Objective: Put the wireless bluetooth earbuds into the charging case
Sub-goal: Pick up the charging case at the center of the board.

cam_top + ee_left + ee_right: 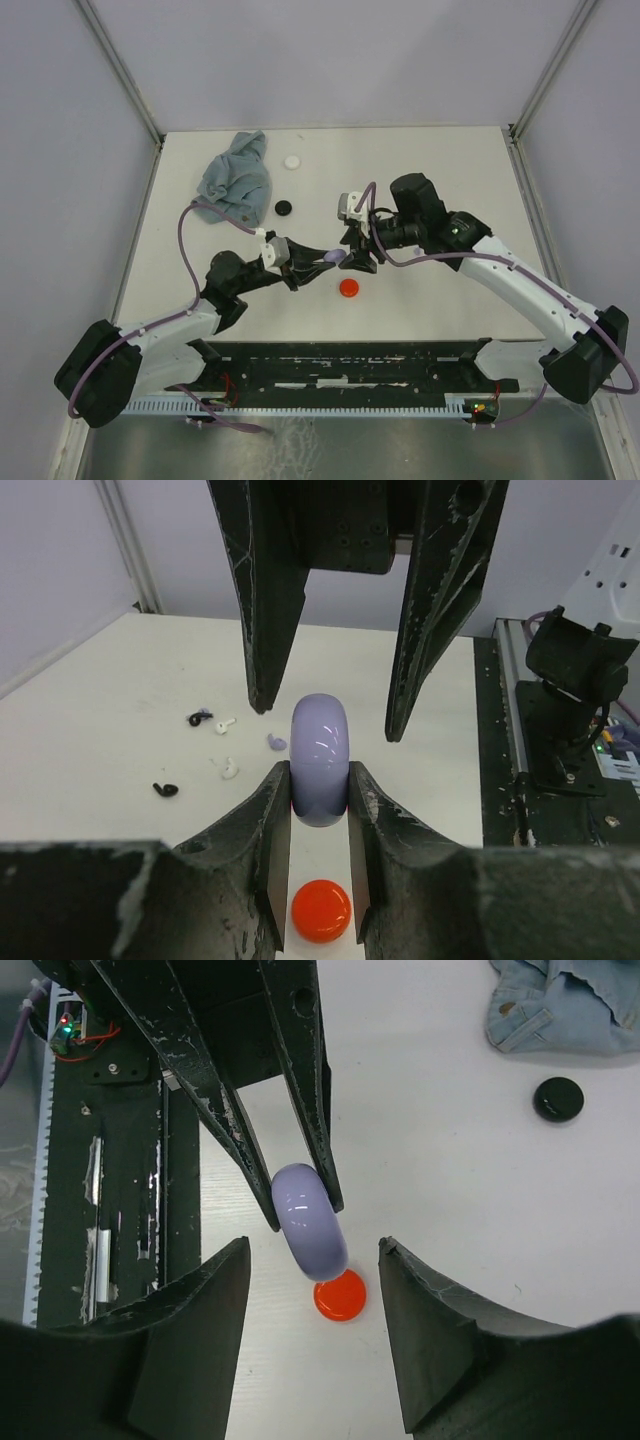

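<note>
Our left jaws clench the lavender charging case [320,745] upright above a red disc [321,910]; right jaws stand released either side. Earbuds [229,770] lie scattered beyond, bare tabletop [90,730] around them.

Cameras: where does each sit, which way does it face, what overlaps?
Top external: above and behind the bases, looking down on the table; left arm and right arm in full.
Left wrist: looks low across the table; its own left gripper, bottom of view, is shut on the lavender case.
Right wrist: looks down at the table; its own right gripper, bottom of view, stands open.
Shared: all three show the case and the red disc.
</note>
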Tool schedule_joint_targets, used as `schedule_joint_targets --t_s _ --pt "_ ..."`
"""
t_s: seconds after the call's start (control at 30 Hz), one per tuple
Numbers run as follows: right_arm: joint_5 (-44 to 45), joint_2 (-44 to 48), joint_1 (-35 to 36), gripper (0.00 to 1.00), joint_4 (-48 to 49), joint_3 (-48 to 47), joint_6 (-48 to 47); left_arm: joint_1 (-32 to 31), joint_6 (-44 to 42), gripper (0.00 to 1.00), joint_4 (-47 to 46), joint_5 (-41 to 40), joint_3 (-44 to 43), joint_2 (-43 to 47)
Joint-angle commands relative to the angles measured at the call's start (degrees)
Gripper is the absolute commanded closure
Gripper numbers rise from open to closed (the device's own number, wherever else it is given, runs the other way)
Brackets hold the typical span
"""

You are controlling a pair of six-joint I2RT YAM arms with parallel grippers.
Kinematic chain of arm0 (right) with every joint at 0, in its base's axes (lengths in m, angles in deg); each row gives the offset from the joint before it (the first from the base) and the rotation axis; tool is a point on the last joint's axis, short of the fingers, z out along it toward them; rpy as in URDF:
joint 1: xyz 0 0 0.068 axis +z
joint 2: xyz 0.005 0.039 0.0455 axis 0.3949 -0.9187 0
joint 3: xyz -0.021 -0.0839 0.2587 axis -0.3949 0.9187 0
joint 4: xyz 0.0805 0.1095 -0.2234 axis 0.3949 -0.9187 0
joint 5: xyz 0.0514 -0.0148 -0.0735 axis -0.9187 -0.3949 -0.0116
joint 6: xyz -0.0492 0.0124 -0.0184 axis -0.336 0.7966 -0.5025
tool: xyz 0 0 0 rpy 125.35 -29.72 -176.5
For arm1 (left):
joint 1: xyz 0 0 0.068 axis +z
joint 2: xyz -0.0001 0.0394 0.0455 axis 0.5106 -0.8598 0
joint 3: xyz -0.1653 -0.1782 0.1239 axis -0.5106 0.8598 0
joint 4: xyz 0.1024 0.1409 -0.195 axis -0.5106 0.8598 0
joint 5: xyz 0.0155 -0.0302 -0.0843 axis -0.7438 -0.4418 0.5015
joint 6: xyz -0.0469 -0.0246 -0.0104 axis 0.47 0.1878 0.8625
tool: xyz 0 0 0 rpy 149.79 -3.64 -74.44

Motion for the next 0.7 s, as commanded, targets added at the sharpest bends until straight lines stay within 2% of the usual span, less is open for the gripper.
schedule_joint_targets --t_s 0.0,0.13,0.37,0.53,0.67 --pt "-5.5 -1.0 0.0 0.4 1.8 -0.9 -2.7 0.4 3.5 0.87 -4.8 3.2 -2.5 0.2" --pt "-6.9 -2.2 0.0 0.49 -0.3 -2.2 -3.7 0.4 4.0 0.87 -5.3 3.6 -2.5 0.2" --pt "-8.2 -3.6 0.0 0.79 -3.3 -4.5 -4.7 0.4 4.2 0.83 -4.0 4.5 -3.1 -0.8" --pt "-8.2 -5.3 0.1 0.95 -8.1 -8.3 -5.1 0.4 2.8 0.71 -1.1 5.2 -3.7 -0.8" --pt "-5.8 -6.8 1.0 0.98 -12.4 -11.5 -5.3 0.4 1.4 0.58 0.8 5.9 -3.8 -0.4"
